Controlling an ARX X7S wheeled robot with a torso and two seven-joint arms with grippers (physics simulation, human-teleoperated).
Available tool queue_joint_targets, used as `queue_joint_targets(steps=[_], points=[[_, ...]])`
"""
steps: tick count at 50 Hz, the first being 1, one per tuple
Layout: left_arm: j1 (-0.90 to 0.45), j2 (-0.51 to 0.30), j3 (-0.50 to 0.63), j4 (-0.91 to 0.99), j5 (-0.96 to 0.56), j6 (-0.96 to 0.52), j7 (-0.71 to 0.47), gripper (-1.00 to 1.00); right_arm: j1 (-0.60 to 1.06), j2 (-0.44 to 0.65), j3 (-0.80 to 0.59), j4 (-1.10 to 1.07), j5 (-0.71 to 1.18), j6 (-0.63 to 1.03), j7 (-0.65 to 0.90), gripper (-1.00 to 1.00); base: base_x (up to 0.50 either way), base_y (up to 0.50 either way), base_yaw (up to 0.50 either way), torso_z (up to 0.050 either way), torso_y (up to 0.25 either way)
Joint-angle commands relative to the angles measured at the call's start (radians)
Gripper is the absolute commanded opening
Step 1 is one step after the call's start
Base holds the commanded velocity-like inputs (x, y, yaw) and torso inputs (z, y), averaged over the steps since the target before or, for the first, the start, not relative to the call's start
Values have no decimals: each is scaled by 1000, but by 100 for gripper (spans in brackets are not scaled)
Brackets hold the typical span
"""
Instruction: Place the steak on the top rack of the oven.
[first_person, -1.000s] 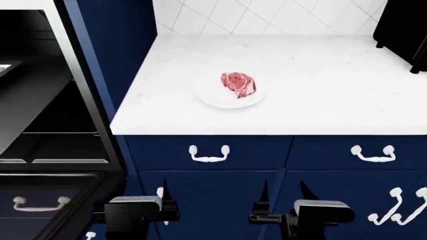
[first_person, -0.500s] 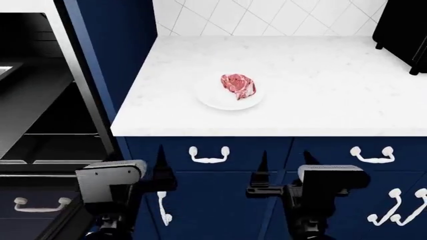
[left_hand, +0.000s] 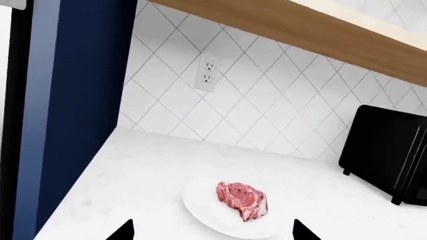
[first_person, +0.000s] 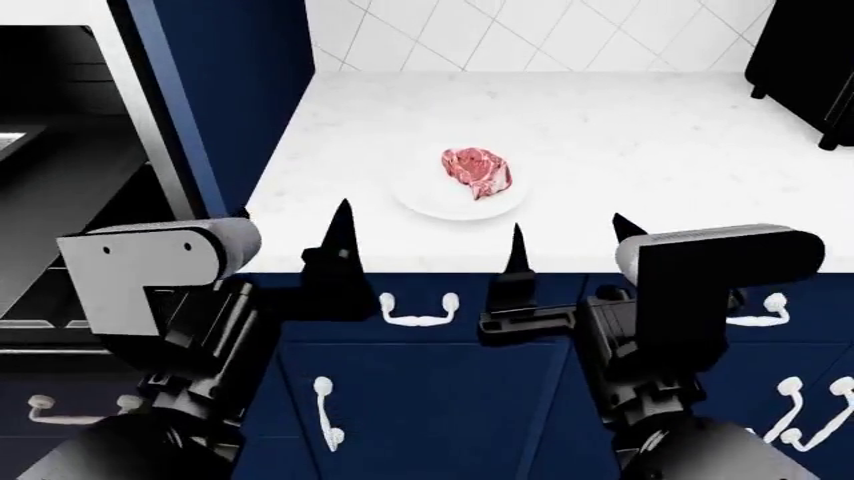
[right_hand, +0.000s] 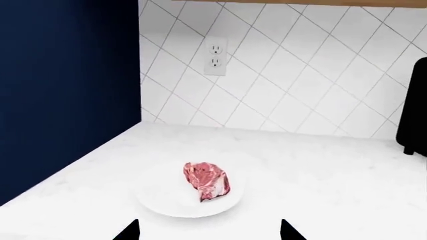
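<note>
The steak (first_person: 477, 170), red-pink with white fat, lies on a round white plate (first_person: 441, 200) on the white counter. It also shows in the left wrist view (left_hand: 241, 199) and the right wrist view (right_hand: 206, 180). My left gripper (first_person: 294, 235) (left_hand: 213, 232) and right gripper (first_person: 569, 235) (right_hand: 209, 231) are both open and empty. They are raised side by side at the counter's front edge, short of the plate. The oven (first_person: 94, 90) stands open at the far left. Its dark grey top rack (first_person: 67, 200) shows partly inside.
A black microwave-like box (first_person: 807, 60) stands at the counter's back right, and shows in the left wrist view (left_hand: 387, 155). A tall navy panel (first_person: 227, 100) separates the oven from the counter. Navy drawers with white handles (first_person: 416, 310) lie below the counter.
Both arms have risen from below the drawer fronts to the level of the counter's front edge. The steak and plate have not moved.
</note>
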Motion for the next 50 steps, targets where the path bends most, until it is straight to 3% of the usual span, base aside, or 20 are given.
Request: queue_joint_targets(steps=[1,50], points=[[-39,-4,-22,36,-89,-59,-58,100,45,23,7,-37,90,70,52,100,23,0,0,0,0],[-49,-67,92,-8,-95,46,-113,100,79,101,29,-26,261,56,169,100,223,0,0,0,0]])
